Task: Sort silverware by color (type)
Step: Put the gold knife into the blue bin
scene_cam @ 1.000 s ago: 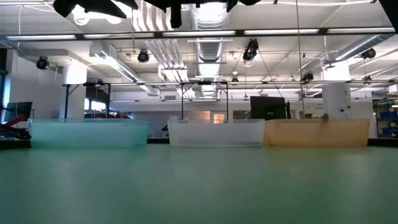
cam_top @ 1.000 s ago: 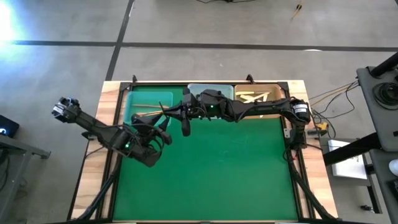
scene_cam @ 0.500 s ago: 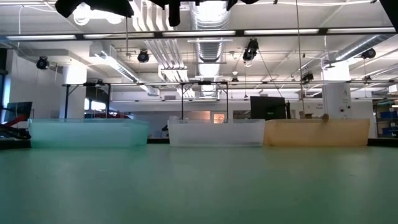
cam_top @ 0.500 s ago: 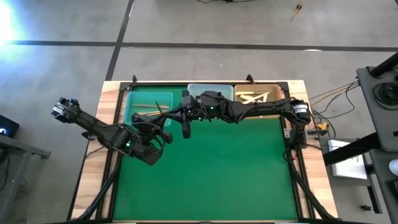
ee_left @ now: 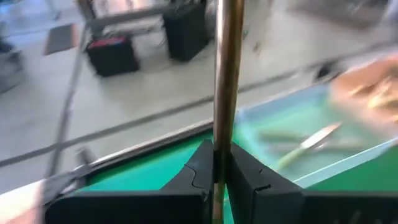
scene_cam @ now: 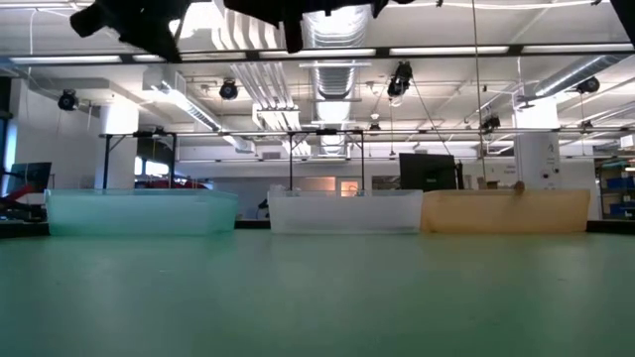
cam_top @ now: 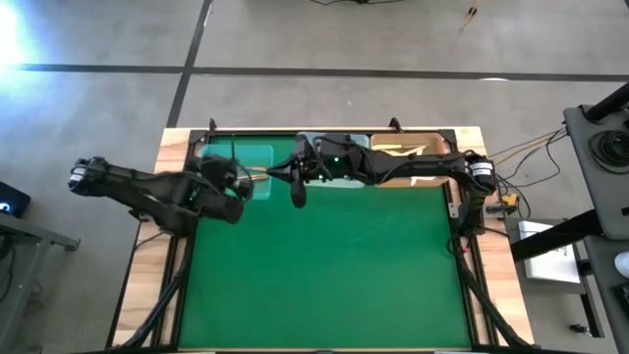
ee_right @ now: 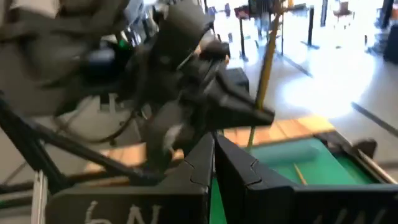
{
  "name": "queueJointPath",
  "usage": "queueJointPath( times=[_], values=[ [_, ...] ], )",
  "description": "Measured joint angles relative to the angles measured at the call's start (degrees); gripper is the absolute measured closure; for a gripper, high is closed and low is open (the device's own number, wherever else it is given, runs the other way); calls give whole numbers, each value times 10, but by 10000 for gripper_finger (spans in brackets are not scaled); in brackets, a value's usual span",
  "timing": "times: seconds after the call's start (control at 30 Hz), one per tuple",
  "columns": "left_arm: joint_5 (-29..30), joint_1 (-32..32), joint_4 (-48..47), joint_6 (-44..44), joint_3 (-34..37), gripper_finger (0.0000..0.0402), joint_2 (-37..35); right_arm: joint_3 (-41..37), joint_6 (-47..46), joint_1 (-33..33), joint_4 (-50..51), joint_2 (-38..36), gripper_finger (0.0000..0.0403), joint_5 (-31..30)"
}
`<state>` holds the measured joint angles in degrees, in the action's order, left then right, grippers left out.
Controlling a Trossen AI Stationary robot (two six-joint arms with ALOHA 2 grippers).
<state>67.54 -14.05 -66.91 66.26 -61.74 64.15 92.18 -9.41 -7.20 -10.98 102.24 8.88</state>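
A slim golden-bronze piece of silverware (ee_left: 227,74) stands nearly upright in the air, with my left gripper (ee_left: 219,149) shut on it. In the high view that gripper (cam_top: 244,180) hangs over the teal tray (cam_top: 211,157) at the far left. The right wrist view shows the same piece (ee_right: 268,62) in the left gripper (ee_right: 258,116). My right gripper (ee_right: 213,138) is shut, with nothing showing between its fingers. It points level toward the left gripper (cam_top: 283,175), a short way off. More pieces (ee_left: 308,142) lie in the teal tray. My left gripper pinches the golden-bronze piece low on its slim shaft (ee_left: 225,127) between its two fingers. The fingers come from the table's left, slanting slightly down, and lie across the piece. The piece is lifted clear and stands nearly upright, its longer part above the fingers.
Three trays stand in a row along the far edge: teal (scene_cam: 139,211), clear (scene_cam: 342,211) and amber (scene_cam: 506,210). The amber tray holds cream-yellow pieces (cam_top: 395,149). My right arm (cam_top: 393,169) stretches over the clear and amber trays. The green mat (cam_top: 334,265) lies bare toward the near edge.
My left gripper has gone toward the table's far edge, from over the mat to over the teal tray, and has turned. In the high view its fingers, spread apart before, no longer stand apart. My right gripper has stayed where it was.
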Motion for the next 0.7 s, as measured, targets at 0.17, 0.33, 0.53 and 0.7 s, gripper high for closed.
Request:
queueJointPath(
  times=[0.17,0.33,0.53,0.7],
  values=[
    [-89,83,-40,-139,27,399,-25,0,5,-12,88,-11,394,1],
    [-176,183,45,-441,87,399,-30,0,10,-23,143,-13,394,0],
    [-356,324,173,-689,160,399,-30,0,10,-23,184,-13,394,0],
    [-415,391,212,-789,180,387,-22,0,4,-23,214,-23,393,-22]
  ],
)
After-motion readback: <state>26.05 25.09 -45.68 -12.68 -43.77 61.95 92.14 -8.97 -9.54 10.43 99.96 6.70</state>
